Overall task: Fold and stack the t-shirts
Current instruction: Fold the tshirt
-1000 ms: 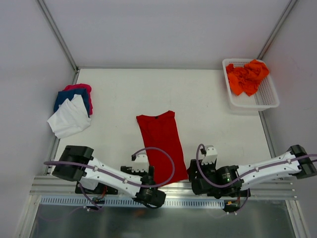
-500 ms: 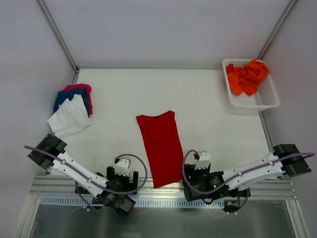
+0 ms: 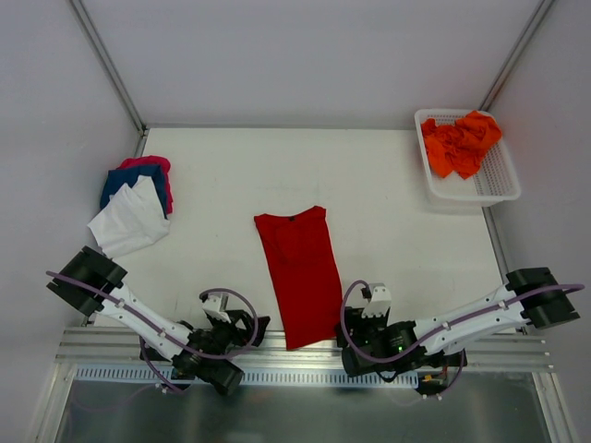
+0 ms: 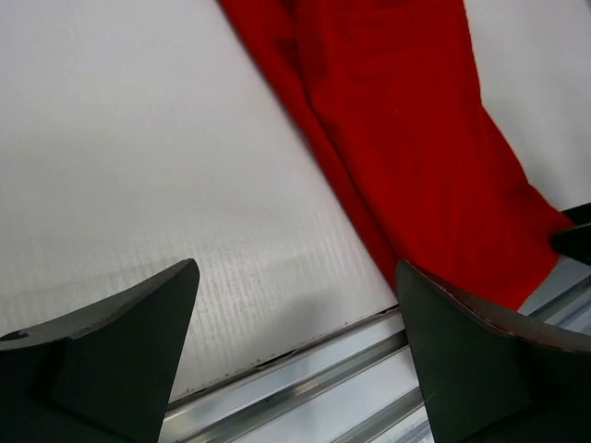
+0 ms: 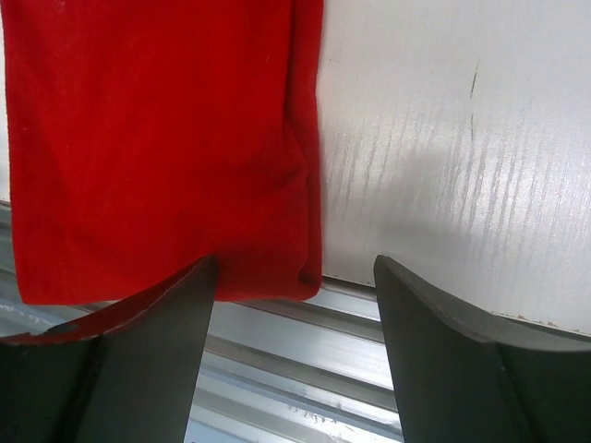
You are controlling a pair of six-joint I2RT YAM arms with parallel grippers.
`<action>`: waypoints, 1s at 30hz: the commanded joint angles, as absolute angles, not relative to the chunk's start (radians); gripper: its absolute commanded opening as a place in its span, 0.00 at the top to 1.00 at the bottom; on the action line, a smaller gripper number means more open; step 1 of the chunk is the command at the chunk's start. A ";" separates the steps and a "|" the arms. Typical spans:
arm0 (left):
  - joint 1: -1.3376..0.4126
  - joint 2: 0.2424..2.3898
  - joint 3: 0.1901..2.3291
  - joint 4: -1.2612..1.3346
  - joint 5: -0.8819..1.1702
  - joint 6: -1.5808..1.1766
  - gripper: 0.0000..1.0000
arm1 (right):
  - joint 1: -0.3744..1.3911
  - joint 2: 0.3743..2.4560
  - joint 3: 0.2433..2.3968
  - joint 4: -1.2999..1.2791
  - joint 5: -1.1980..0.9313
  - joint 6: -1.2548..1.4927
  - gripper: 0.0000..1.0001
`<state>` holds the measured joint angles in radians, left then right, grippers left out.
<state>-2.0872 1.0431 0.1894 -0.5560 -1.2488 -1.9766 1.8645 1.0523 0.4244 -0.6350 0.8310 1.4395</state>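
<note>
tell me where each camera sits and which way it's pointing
top external: above and behind the arms, looking down on the table, red t-shirt and basket; left arm and right arm show.
left wrist: on the left arm, low over the near edge, facing the shirt's left side; open left pincer shows.
right wrist: on the right arm, facing the hem's right corner; open right pincer shows.
shared: both wrist views catch the red hem and metal rail.

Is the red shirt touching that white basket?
Apart. The top view shows bare table between the red shirt and the basket in the far right corner.
</note>
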 commanded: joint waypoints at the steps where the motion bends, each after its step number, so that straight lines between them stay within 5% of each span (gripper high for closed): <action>1: -2.436 1.049 0.121 -0.351 -1.344 -2.571 0.10 | 1.871 1.066 0.426 -0.627 0.861 1.467 0.27; 11: -2.424 1.028 0.202 -0.299 -1.258 -2.352 0.17 | 1.871 1.065 0.482 -0.719 0.913 1.467 0.27; 16: -2.456 1.087 0.150 -0.293 -1.360 -2.566 0.16 | 1.871 0.999 0.469 -0.730 0.977 1.454 0.26; 30: -2.477 1.017 0.112 -0.291 -1.345 -2.566 0.15 | 1.871 0.883 0.379 -0.713 0.982 1.476 0.25</action>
